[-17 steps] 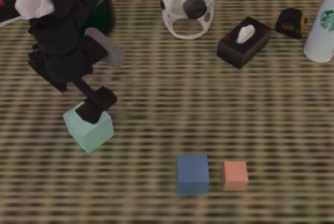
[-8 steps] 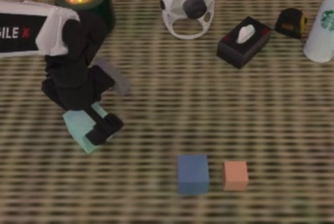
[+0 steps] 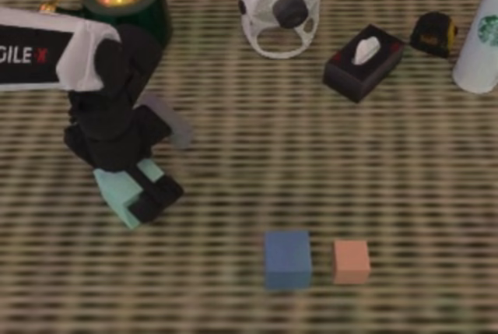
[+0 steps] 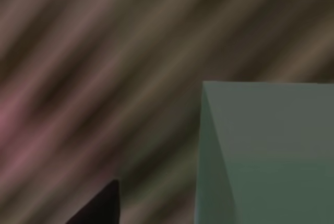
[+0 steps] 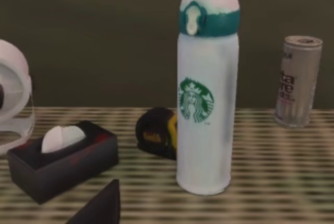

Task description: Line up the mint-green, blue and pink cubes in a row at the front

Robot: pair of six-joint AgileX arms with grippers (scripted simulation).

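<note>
One left pincer (image 3: 148, 190) straddles the mint-green cube (image 3: 118, 188), fingers hidden.

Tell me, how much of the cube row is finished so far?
The blue cube and pink cube already sit side by side near the front edge. In hand: the left hand is down on the mint-green cube, off to the left and farther back. Whether it has gripped the cube can't be seen. Left: carrying that cube into line beside the blue one. The right arm is out of the top view.
</note>
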